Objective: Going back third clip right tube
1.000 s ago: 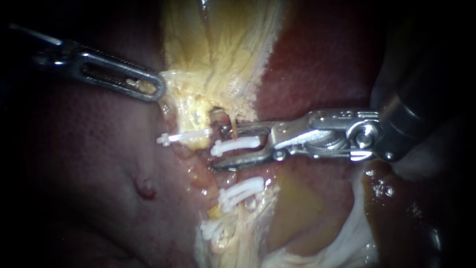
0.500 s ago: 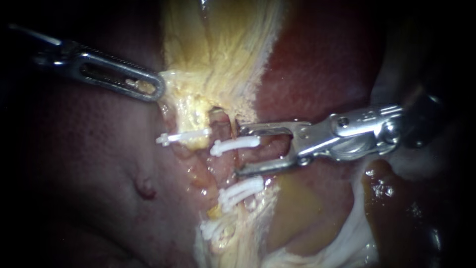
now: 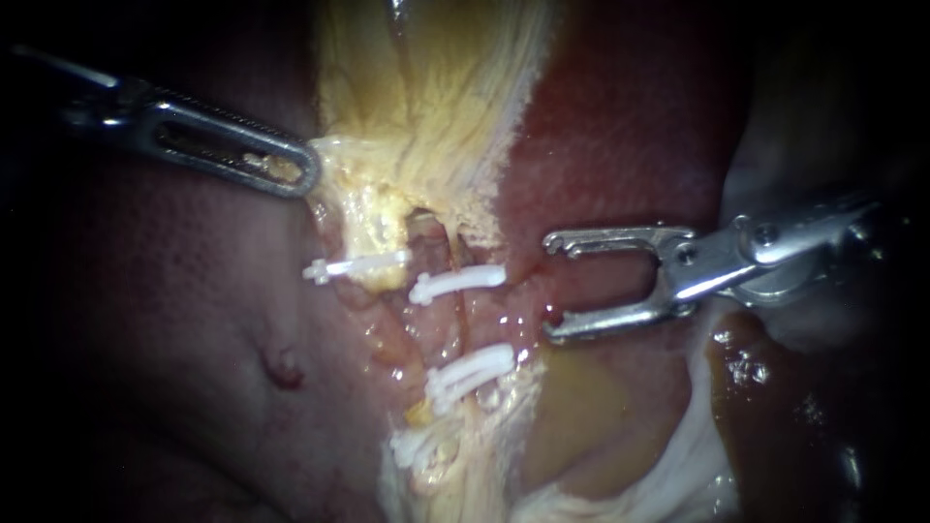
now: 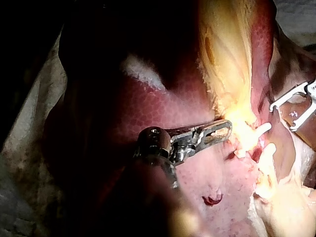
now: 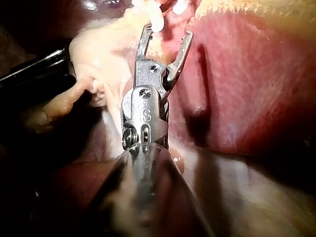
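Note:
A white clip (image 3: 457, 283) sits across the right tube (image 3: 463, 320), with a second clip (image 3: 472, 372) lower on the same tube. Another white clip (image 3: 356, 265) lies on the left tube. My right instrument (image 3: 550, 286) is off to the right of these clips over the liver, its jaws wide open and empty; its wrist view shows the same open jaws (image 5: 168, 30) short of the clips. My left instrument (image 3: 308, 172) has its jaws shut on the edge of the yellow gallbladder (image 3: 426, 107), also visible in its wrist view (image 4: 224, 131).
Dark red liver (image 3: 620, 126) lies to the right of the gallbladder and paler liver (image 3: 194, 320) to its left. More white clips (image 3: 415, 446) sit low on the yellow tissue. A whitish fold (image 3: 697, 436) runs down at the lower right.
My right instrument has drawn back to the right, off the upper clip on the right tube, which stays in place. Its jaws stand wider apart. My left instrument has held still.

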